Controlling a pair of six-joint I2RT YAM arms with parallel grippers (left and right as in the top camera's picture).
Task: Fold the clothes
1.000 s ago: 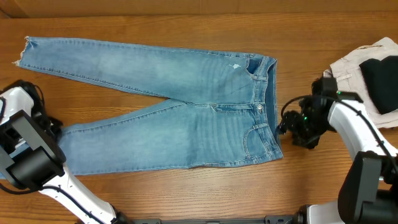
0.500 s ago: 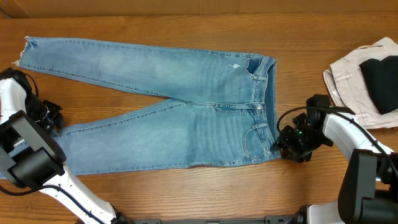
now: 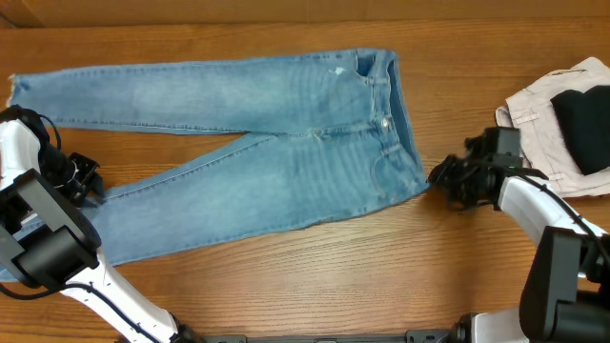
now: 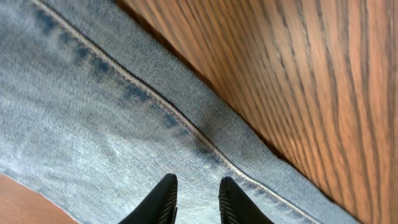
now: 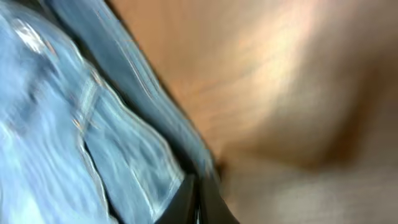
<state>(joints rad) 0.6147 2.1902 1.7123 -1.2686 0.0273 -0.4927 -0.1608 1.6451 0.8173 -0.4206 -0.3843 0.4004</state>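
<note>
The clothes are light-blue jeans (image 3: 267, 143) lying flat across the table, waistband to the right and legs running left. My left gripper (image 3: 95, 186) sits at the upper edge of the near leg, close to its hem. In the left wrist view its jaws (image 4: 196, 186) stand narrowly apart with denim (image 4: 93, 112) beneath them, beside a stitched seam. My right gripper (image 3: 437, 176) is at the near waistband corner. The blurred right wrist view shows its fingers (image 5: 198, 186) pressed together on the denim edge (image 5: 62, 112).
An off-white garment (image 3: 538, 110) with a black garment (image 3: 583, 124) on top lies at the right edge, just behind my right arm. Bare wooden table (image 3: 315, 286) runs along the front below the jeans.
My right gripper has shut on the waistband corner and pulled it away from me. The whole jeans have swung away from me and to the left. My left gripper has stayed at the near leg.
</note>
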